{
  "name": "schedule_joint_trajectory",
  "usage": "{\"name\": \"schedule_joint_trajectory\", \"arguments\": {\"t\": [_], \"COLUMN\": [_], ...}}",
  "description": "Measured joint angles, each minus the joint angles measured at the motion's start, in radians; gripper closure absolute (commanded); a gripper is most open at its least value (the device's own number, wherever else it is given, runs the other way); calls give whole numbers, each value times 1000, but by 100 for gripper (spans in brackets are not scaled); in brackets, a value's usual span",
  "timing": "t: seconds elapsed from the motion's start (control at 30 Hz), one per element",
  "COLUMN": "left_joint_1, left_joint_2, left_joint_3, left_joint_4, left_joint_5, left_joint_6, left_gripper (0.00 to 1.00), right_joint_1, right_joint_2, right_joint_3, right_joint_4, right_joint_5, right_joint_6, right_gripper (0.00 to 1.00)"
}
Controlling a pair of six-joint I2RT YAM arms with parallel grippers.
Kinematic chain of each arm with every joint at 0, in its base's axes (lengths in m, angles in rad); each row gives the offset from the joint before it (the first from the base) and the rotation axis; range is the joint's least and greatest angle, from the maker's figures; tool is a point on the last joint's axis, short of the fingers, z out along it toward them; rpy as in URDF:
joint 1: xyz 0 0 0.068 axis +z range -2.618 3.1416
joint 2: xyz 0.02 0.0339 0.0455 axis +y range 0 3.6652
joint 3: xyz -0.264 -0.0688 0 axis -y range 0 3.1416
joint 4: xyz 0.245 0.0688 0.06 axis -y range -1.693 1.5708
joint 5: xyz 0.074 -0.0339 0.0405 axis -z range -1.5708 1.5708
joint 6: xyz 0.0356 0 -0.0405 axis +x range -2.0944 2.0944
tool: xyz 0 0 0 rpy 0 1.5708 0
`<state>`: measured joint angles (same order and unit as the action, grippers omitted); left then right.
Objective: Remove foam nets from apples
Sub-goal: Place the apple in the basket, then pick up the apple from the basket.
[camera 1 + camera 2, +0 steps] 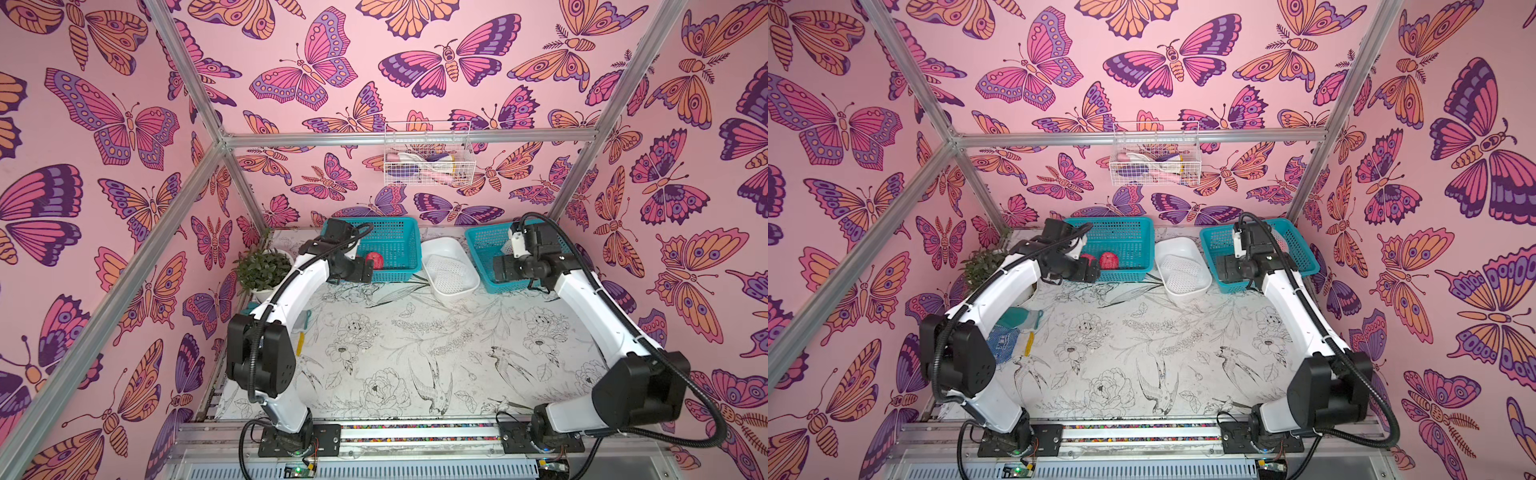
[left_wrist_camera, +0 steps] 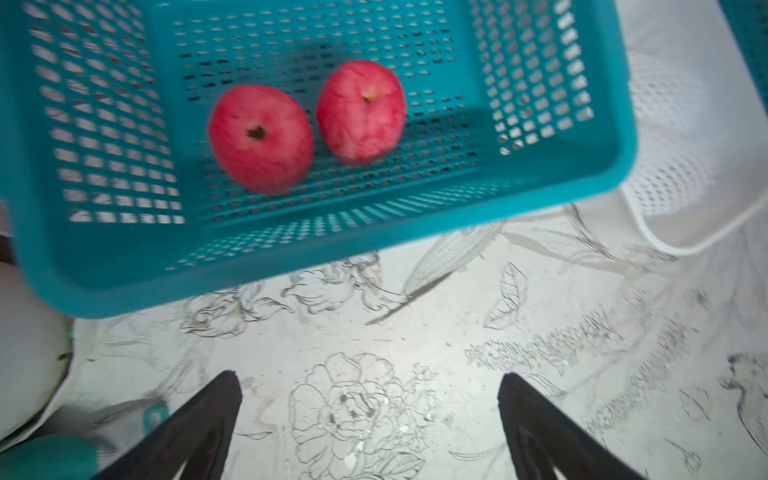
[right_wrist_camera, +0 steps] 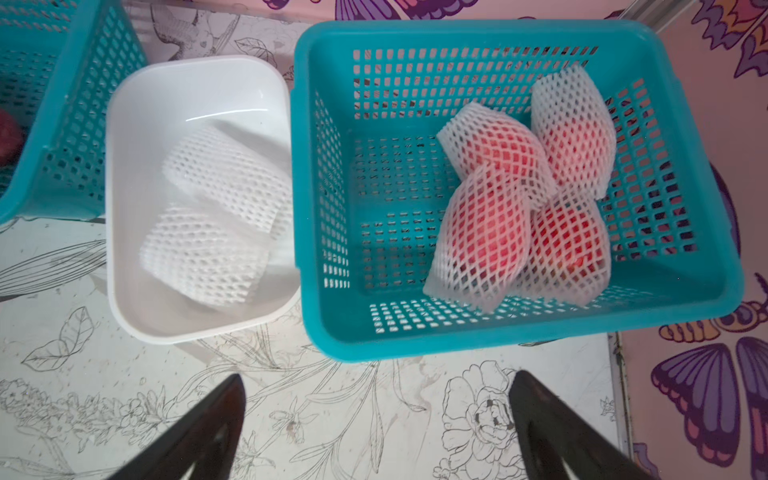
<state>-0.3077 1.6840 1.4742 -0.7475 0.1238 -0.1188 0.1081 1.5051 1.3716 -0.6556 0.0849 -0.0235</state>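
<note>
The white tray (image 3: 187,95) stands at the back of the table (image 1: 415,353), between two teal baskets. The left basket (image 2: 332,249) is just beside it on one side and the right basket (image 3: 519,332) is close against it on the other.

Two empty foam nets (image 3: 224,174) lie flattened inside the tray, one partly over the other.

In the right basket, four wrapped apples (image 3: 484,232) are bunched together at the end away from the tray. Each is still inside its white mesh sleeve, and the red skin shows through the holes.

In the left basket, two bare apples (image 2: 260,139) lie side by side on the floor with no mesh on them. Whether they touch is hard to tell through the blur.

The left gripper (image 2: 369,376) hovers over the table just in front of the left basket. Its jaws are spread wide with nothing between them.

The right gripper (image 3: 378,376) hangs over the table in front of the right basket, towards the tray. Its jaws are likewise spread wide and empty.
</note>
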Motion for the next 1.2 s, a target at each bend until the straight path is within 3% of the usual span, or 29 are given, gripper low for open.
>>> {"name": "schedule_joint_trajectory", "arguments": {"t": [0.17,0.47,0.9,1.2], "left_joint_1": [-77,-101,-100,-100], "left_joint_2": [-8,89,188,192], "left_joint_3": [-27,63,87,87], "left_joint_4": [39,74,86,97], "left_joint_5": [45,100,124,124], "left_joint_6": [-2,28,58,58], "left_gripper": [2,3,4,4], "right_joint_1": [-52,-134,-195,-238], "right_joint_2": [214,507,745,809], "right_joint_3": [195,466,751,768], "right_joint_4": [-60,-242,-442,-505], "right_joint_5": [15,111,66,-5], "right_joint_6": [-23,-81,-6,54], "right_gripper": [1,1,3,10]}}
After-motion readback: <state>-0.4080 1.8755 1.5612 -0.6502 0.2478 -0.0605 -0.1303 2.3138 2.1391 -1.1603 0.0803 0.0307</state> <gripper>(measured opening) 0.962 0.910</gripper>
